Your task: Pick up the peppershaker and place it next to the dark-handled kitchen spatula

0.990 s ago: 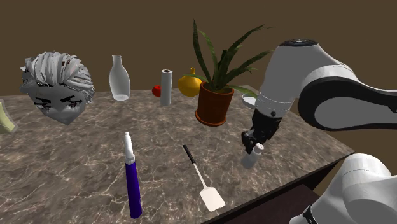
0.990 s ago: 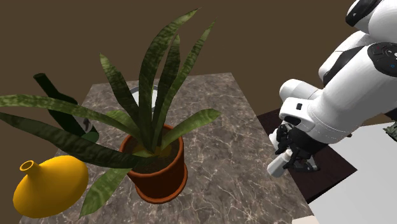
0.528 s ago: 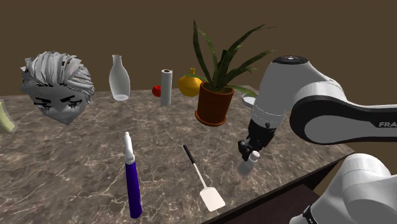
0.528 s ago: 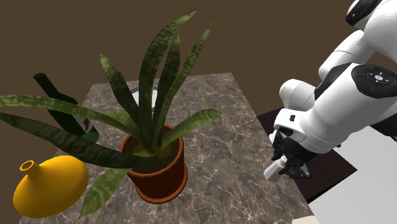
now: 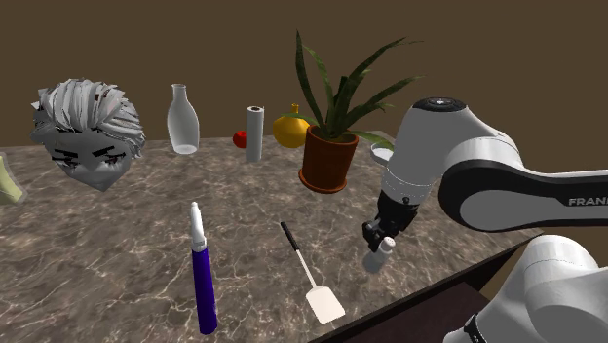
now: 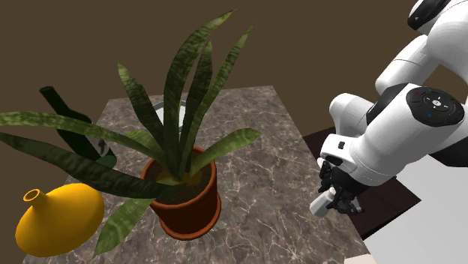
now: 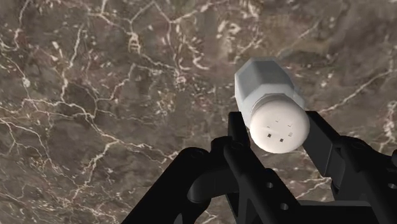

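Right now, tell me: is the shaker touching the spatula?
No, the shaker hangs clasped in the jaws, clear of the spatula.

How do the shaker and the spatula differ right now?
The shaker is short and stubby; the spatula is long and thin. The shaker has a white cap and a grey body; the spatula has a dark handle and a white blade. The shaker hangs tilted in the gripper, while the spatula lies flat on the table. Both are near the same table edge.

White-capped peppershaker [image 6: 321,204] clasped in hand [image 6: 334,201], seemingly above tabletop [image 6: 262,172]
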Motion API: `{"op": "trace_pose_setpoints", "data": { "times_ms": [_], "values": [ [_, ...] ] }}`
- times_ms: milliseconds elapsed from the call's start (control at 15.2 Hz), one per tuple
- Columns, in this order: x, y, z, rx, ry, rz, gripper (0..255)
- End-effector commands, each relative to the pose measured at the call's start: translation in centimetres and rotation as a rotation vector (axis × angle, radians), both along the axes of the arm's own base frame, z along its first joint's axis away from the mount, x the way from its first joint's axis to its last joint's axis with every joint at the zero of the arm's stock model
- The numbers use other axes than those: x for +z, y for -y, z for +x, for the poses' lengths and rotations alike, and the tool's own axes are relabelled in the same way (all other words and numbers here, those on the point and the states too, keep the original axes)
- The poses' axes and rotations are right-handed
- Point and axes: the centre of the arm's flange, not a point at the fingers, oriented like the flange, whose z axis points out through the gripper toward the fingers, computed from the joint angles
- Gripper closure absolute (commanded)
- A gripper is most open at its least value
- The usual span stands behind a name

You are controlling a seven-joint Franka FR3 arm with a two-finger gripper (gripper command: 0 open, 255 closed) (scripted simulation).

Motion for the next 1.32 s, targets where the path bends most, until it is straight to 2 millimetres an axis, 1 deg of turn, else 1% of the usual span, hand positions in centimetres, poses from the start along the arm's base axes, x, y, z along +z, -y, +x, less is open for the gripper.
{"op": "trace_pose_setpoints", "data": {
  "times_ms": [0,66,132,462,660,726,1254],
  "values": [
    [0.0,0.0,0.0,0.000,0.000,0.000,255],
    [0.0,0.0,0.0,0.000,0.000,0.000,255],
    [0.0,0.0,0.0,0.000,0.000,0.000,0],
    [0.0,0.0,0.0,0.000,0.000,0.000,0],
    [3.9,-0.5,-0.1,0.000,0.000,0.000,0],
    [5.0,-0.6,-0.1,0.000,0.000,0.000,0],
    [5.0,-0.6,-0.1,0.000,0.000,0.000,0]
  ]
}}
